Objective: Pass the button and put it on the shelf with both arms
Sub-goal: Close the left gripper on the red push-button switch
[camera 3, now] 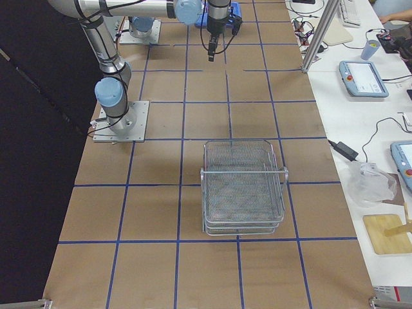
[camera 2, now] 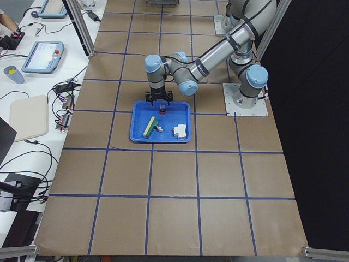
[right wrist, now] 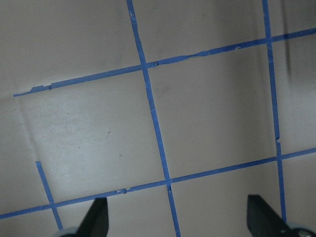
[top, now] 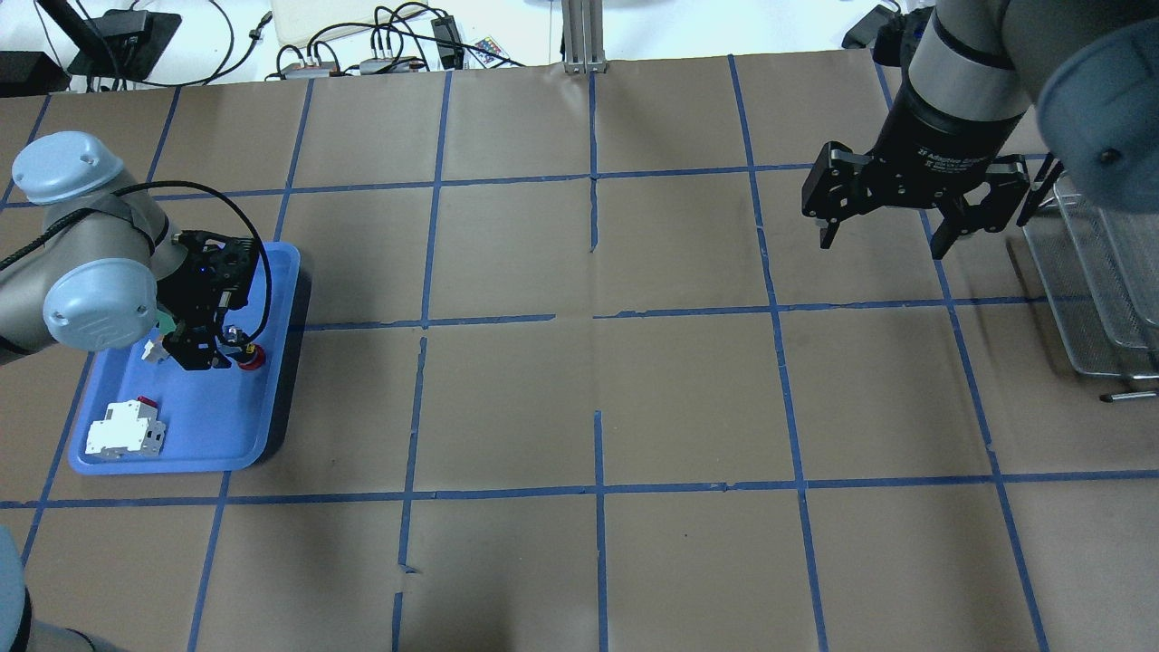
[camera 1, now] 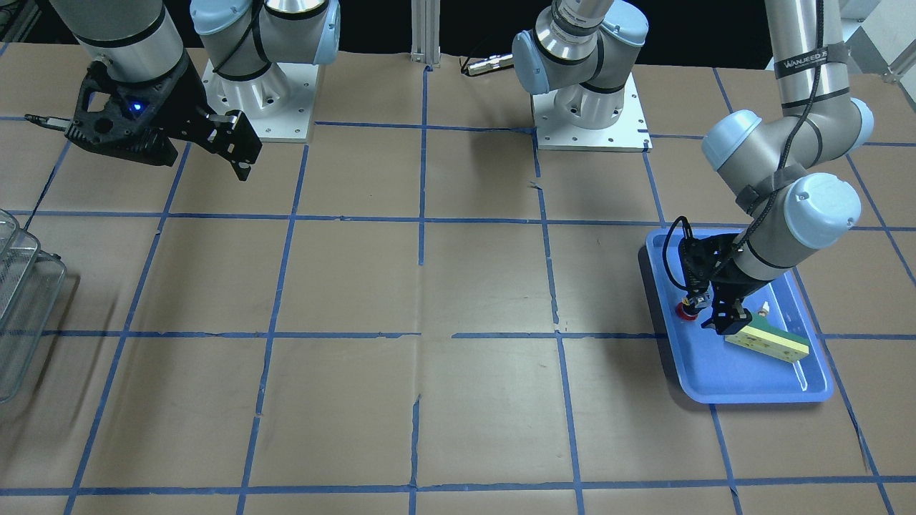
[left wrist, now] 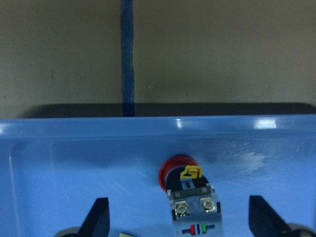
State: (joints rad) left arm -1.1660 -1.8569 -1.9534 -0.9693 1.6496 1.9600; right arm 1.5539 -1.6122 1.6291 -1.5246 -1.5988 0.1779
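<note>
The button (left wrist: 177,174), with a red cap and black body, stands upright on its cap in the blue tray (left wrist: 44,163); it also shows in the overhead view (top: 252,359) and front view (camera 1: 687,310). My left gripper (left wrist: 180,219) is low in the tray, open, with the button between its fingers (left wrist: 100,217); I cannot tell whether they touch it. My right gripper (top: 883,243) is open and empty, hovering above the table beside the shelf (top: 1096,272). The shelf (camera 3: 243,187) is a silver wire-mesh tiered rack.
The tray (top: 263,426) also holds a white-and-red switch block (top: 127,430) and a yellow-green flat block (camera 1: 769,343) close to the left gripper (camera 1: 712,312). The brown table (top: 598,398) carries a grid of blue tape. Both arm bases stand at the table's robot side.
</note>
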